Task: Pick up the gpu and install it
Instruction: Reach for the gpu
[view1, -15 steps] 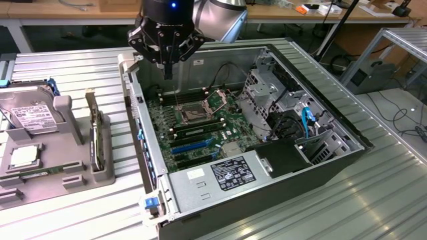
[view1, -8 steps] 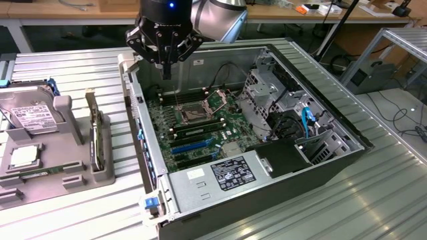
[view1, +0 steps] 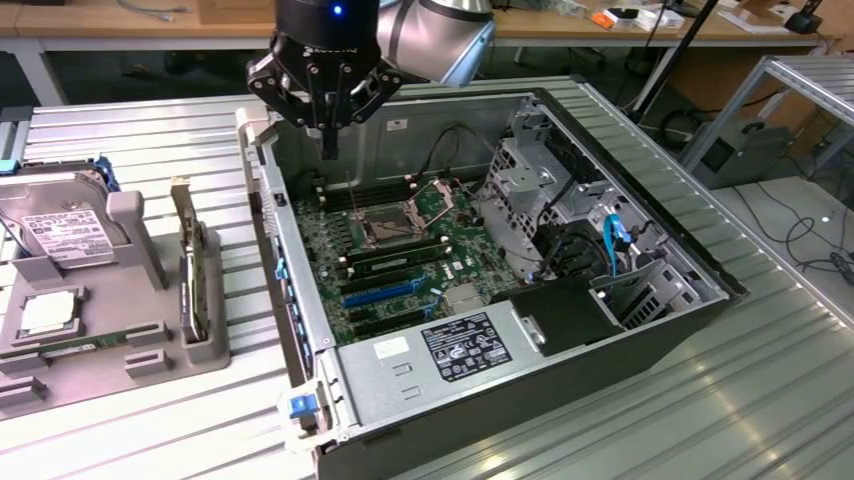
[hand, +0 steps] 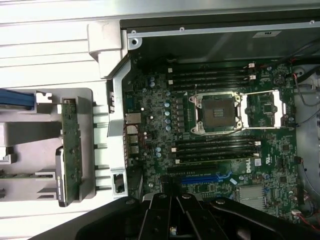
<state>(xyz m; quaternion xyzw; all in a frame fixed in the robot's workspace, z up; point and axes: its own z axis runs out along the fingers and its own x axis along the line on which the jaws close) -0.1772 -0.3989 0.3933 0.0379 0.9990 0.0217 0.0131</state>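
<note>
The gpu (view1: 195, 272) stands on its edge in a slot of the grey holder (view1: 147, 350), on the exterior view's left of the open computer case (view1: 534, 330). In the wrist view the gpu (hand: 70, 150) shows as a long green-edged card with a pale bracket end. My gripper (view1: 327, 145) hangs above the case's rear wall, over the motherboard (view1: 400, 245), well apart from the gpu. Its fingers are shut together with nothing between them. In the wrist view my gripper (hand: 172, 217) sits over the board near the blue card slots (hand: 202, 177).
A silver hard drive (view1: 60, 232) with a white label and a processor chip (view1: 47, 312) sit in the same holder. Memory sticks (view1: 394, 262), an empty processor socket (view1: 387, 225), a drive cage (view1: 534, 190) and the power supply (view1: 467, 350) crowd the case. Ribbed metal table (view1: 747, 400) surrounds it.
</note>
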